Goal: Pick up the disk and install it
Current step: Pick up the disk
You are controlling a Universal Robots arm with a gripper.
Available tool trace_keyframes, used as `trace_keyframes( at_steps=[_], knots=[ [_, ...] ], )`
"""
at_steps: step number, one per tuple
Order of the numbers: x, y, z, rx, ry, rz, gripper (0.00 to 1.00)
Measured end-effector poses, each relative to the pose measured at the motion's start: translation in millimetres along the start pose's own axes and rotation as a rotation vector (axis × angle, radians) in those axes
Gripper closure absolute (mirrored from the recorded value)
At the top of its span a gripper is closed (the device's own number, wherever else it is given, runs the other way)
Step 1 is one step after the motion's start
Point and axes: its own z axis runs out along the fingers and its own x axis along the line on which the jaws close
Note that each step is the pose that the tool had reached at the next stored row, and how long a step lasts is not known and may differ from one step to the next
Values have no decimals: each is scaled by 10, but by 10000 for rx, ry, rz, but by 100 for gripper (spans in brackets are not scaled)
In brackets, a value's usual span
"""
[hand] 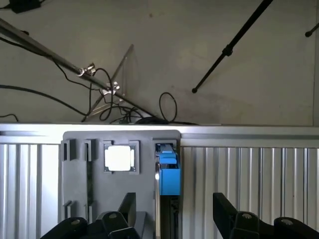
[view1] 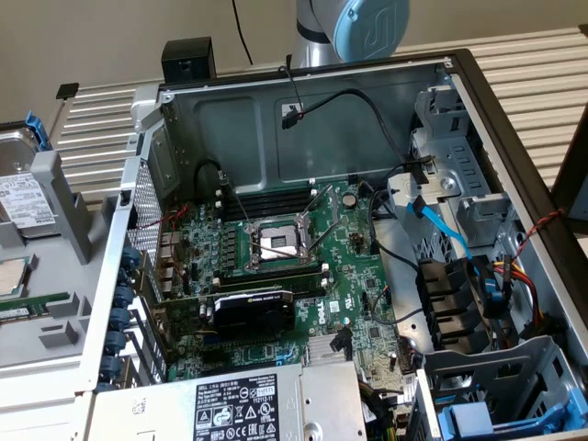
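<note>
At the exterior view's left, the disk point(view1: 18, 197) is standing upright in a grey rack point(view1: 64, 207). Its white label is facing out and its blue carrier point(view1: 35, 129) is poking up at the top. Just beside the rack, the open computer case point(view1: 239, 129) is lying on its side. It is showing the green motherboard point(view1: 276, 266) in the middle and the grey power supply point(view1: 248, 404), with its black-and-white sticker, along the near edge. Above the case's far wall, the arm point(view1: 358, 28) is showing a blue-capped joint. At the exterior view's right, a second drive point(view1: 487, 423) in a blue carrier is sitting in a bay of the case. Seen from the wrist camera, the gripper point(hand: 174, 214) is hovering at the rack. Its jaws are standing wide on either side of the disk's blue edge, leaving a gap on each side and gripping nothing.
</note>
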Motion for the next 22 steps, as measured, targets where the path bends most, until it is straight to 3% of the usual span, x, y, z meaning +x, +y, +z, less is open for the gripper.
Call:
trace_keyframes(
  at_steps=[7,11,22],
  knots=[
    [7,1,127,3,1,-36,29],
    [73,0,201,-1,-13,-150,29],
    [92,-3,396,10,-51,-1229,29]
  ],
)
